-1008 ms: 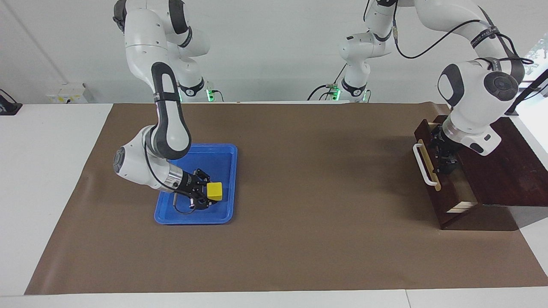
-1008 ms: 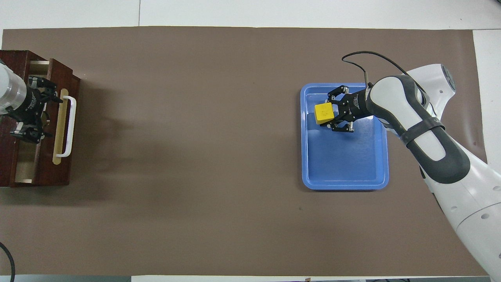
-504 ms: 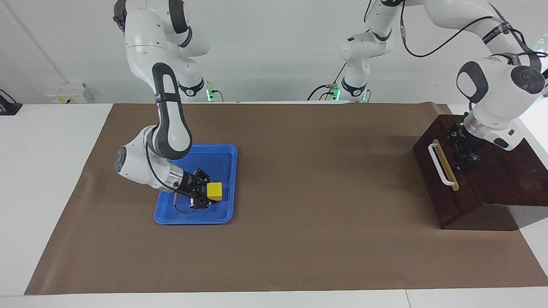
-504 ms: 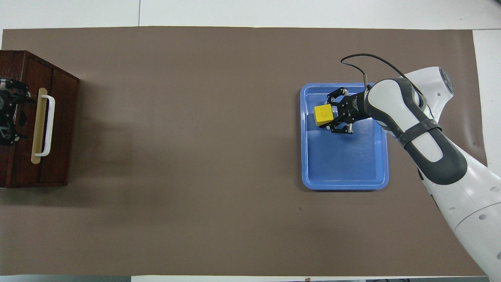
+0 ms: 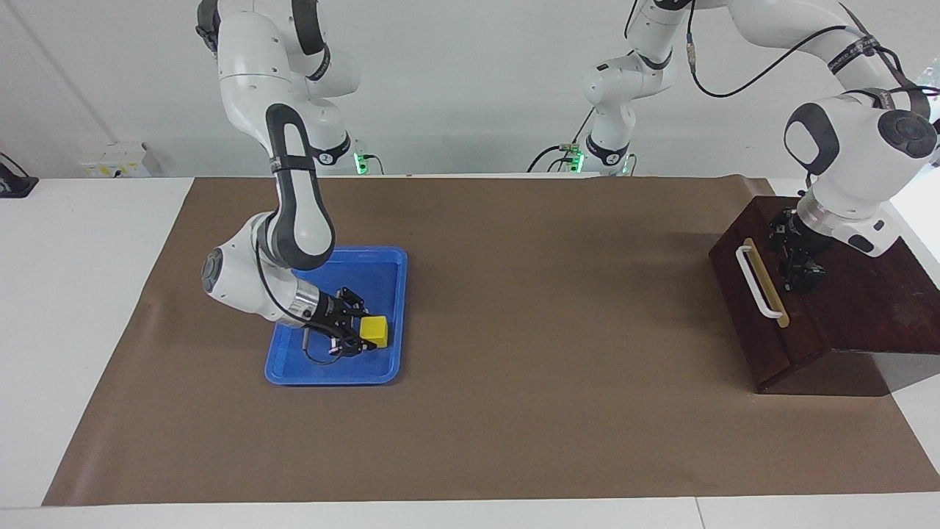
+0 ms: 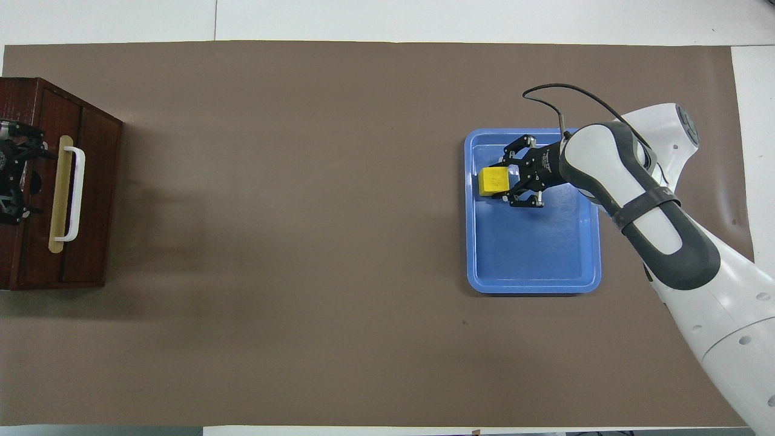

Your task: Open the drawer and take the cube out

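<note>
My right gripper (image 5: 358,334) is down in the blue tray (image 6: 533,266), and I can't tell if it's gripping the yellow cube (image 6: 493,181) at its tip. My left gripper (image 5: 797,253) hangs unclenched over the wooden box, above the shut drawer (image 5: 756,308). No readable writing anywhere.

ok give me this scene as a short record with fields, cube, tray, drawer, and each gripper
cube: yellow cube in the blue tray, at the right gripper's fingertips
tray: on the brown mat, toward the right arm's end of the table
drawer: drawer shut, white handle showing, toward the left arm's end
right gripper: right gripper low in the tray beside the cube; grip not clear
left gripper: left gripper open, over the top of the wooden box, just past the handle
</note>
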{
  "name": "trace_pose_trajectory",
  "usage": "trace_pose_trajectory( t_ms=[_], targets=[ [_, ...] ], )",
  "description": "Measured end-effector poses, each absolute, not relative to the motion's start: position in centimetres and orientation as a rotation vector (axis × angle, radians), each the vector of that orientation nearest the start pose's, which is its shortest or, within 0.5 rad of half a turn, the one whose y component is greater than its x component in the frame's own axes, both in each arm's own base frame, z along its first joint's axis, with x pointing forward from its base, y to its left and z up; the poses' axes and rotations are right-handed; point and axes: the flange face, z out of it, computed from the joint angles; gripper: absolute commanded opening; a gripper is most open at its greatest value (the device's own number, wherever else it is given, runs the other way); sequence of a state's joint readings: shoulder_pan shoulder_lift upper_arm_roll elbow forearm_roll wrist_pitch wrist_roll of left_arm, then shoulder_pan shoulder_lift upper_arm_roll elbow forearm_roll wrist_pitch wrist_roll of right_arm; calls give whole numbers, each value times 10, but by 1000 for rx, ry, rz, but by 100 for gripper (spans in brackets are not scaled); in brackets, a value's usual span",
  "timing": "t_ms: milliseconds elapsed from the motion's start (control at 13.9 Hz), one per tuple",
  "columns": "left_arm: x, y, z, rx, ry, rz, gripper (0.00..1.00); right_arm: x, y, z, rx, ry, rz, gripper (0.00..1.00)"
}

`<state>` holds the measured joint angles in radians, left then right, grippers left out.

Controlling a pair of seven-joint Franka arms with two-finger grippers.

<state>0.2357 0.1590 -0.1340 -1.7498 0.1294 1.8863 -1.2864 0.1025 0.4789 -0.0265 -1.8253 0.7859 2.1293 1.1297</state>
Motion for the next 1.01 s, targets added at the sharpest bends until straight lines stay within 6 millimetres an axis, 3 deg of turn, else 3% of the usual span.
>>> trace_pose_trajectory(
  t_ms=[288, 576, 720, 864, 1008],
  targets=[
    [603, 36, 490, -2453, -1839, -87, 100, 634, 81, 275, -1901, 1844, 649, 67],
    [596, 15, 532, -2560, -1800, -54, 100, 646, 86, 305, -1877, 1834, 674, 69],
    [592, 0, 550, -2668, -1658, -76, 100, 654, 88, 326, -1862, 1832, 693, 73],
    [589, -12, 557, -2771, -1478, -84, 100, 660, 87, 355, -1886, 1815, 718, 100],
    [585, -14, 560, -2899, -1169, -54, 100, 662, 74, 401, -1975, 1776, 683, 100]
  ],
)
